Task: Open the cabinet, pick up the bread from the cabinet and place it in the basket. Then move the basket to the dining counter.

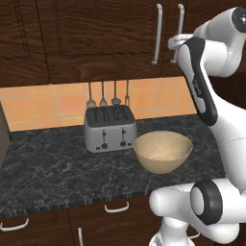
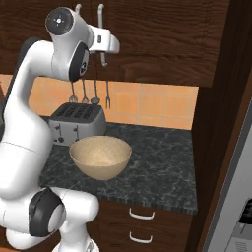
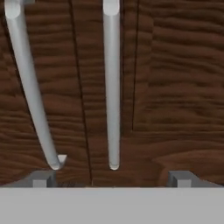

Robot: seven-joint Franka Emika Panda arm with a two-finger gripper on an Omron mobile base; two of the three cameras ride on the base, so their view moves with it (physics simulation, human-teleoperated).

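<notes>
Nearest me, the basket sits empty on the black worktop just beside the toaster, left within reach so that the bread can drop straight into it. Above, my gripper faces the cabinet with its fingers spread wide and holding nothing; I judge this is so they can straddle a handle. In the hand view the right door handle stands between the fingertips, near its lower end, with the left door handle off to one side. Both doors are shut, so the bread, presumably inside, is hidden from me. Farthest back, utensils hang on the tiled wall.
</notes>
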